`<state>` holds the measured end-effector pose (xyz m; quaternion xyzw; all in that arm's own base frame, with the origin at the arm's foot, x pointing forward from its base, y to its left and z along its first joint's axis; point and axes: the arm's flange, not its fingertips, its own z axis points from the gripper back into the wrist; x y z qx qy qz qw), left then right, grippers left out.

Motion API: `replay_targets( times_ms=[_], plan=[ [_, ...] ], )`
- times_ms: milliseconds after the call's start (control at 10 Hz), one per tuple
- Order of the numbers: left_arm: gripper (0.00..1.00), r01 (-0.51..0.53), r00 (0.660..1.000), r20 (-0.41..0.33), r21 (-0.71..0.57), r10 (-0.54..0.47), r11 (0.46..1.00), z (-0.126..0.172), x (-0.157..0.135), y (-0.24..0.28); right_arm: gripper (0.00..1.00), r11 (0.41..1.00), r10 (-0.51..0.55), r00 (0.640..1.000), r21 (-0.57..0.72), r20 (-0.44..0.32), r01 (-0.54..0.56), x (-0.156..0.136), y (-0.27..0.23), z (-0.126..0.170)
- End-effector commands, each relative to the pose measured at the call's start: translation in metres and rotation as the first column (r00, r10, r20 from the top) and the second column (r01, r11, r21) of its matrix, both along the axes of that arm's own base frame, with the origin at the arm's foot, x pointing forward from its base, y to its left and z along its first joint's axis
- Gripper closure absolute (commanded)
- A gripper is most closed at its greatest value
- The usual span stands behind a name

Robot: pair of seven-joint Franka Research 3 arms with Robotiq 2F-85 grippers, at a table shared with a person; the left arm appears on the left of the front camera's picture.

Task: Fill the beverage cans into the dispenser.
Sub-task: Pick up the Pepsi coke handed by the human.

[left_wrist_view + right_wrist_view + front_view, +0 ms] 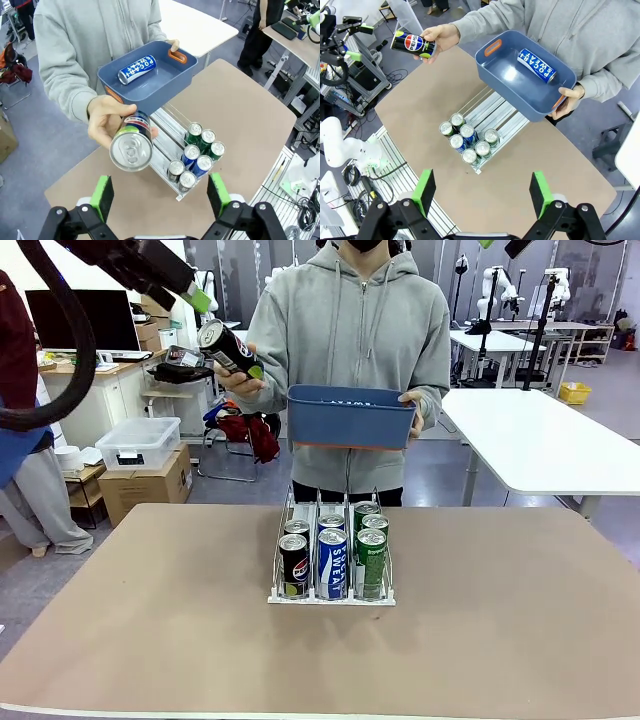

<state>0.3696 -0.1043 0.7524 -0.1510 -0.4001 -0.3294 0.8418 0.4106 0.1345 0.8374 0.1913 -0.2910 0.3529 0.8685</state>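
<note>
brown tabletop [150, 640] fills the near part of a lab room, and the dispenser [331, 597] stands near its middle, low front lip toward the robot. 7 cans sit upright in it: 2 black cans [293, 562] in the robot's left lane, 2 blue cans [332, 562] in the middle lane and 3 green cans [371, 558] in the right lane. at the far edge a person [350, 310] in a grey hoodie holds a blue bin [350, 420] with 1 hand [416, 407], and a blue-white can [137, 69] lies on its side inside it. the other hand [102, 119] grips a black can [131, 145] and holds it out, silver top facing the left gripper [160, 192], whose jaws stand wide apart with nothing between them. the right gripper [482, 194] hangs high over the table, jaws spread just as wide, holding nothing.
</note>
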Motion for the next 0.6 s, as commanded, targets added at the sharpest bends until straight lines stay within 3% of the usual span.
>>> replay_targets(
  times_ms=[0,400,500],
  plan=[
    [0.00,0.035,0.999,0.035,0.008,-0.036,0.999,-0.016,0.015,0.000,0.00,1.000,0.000,1.000,0.001,-0.009,0.000,-0.002,-0.003,-0.001],
    [0.00,0.040,0.998,0.054,-0.041,-0.038,0.998,-0.034,0.029,-0.008,0.00,1.000,0.000,1.000,0.001,-0.009,0.000,-0.002,-0.003,-0.001],
    [0.00,0.000,0.998,0.068,-0.046,0.003,0.999,-0.039,0.030,-0.013,0.00,1.000,0.000,1.000,0.001,-0.009,0.000,-0.002,-0.003,-0.001]
  ],
)
